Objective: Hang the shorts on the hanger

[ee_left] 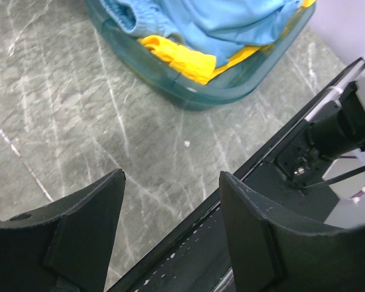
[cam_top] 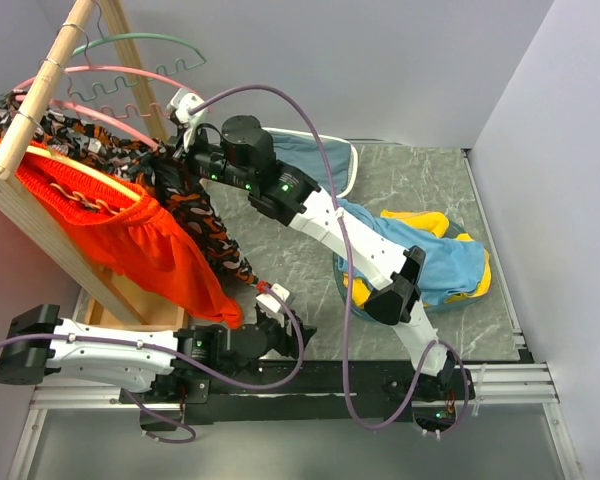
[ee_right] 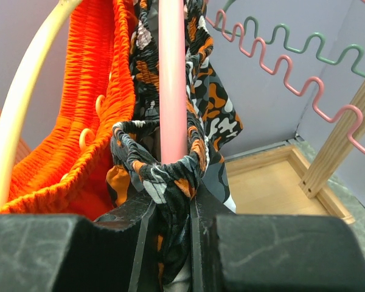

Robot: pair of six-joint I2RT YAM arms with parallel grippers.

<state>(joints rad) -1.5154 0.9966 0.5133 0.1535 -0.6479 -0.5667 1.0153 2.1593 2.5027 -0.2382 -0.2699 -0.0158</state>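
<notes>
Glossy white shell links point(cam_top: 110, 352) alternate with matte black cylindrical joints point(cam_top: 245, 136) on both arms, lilac cables point(cam_top: 265, 89) trail along them, small green lights point(cam_top: 283, 186) glow on the right arm point(cam_top: 325, 218), and the left end effector point(ee_left: 170, 182) has scuffed, dusty black wedge-shaped fingers point(ee_left: 88, 231).

The top camera looks down from above and behind the arms over the whole desk point(cam_top: 430, 180). The left wrist view sits low and close over it, facing the tub point(ee_left: 188, 91) — the right wrist view peers up the hanger point(ee_right: 172, 79) from very near, sharing the shorts point(ee_right: 170, 176) and rack point(ee_right: 334, 146) with the top view.
</notes>
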